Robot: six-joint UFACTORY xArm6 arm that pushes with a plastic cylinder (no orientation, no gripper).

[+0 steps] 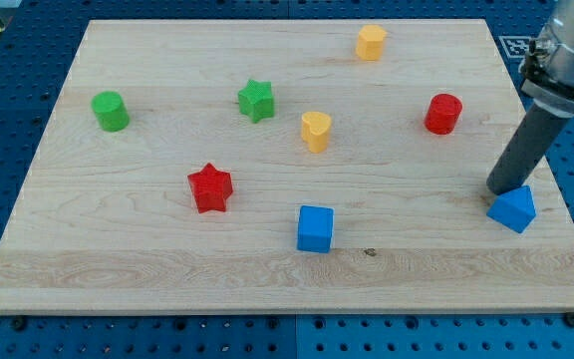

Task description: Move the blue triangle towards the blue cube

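My tip (496, 189) sits at the right edge of the frame, touching the upper left side of the blue triangle (512, 208). There is no gripper on this rig, only the bare rod, grasping nothing. The triangle lies near the board's (167, 269) lower right corner. The blue cube (315, 228) rests well apart, lower centre, with a red star (210, 187) further left.

Bright, even light falls from above. The tabletop (167, 249) shows pale with no harsh glare. Blocks cast small, soft shadows close under them. Focus is sharp across the view, with no blur and no visible bending at the edges.
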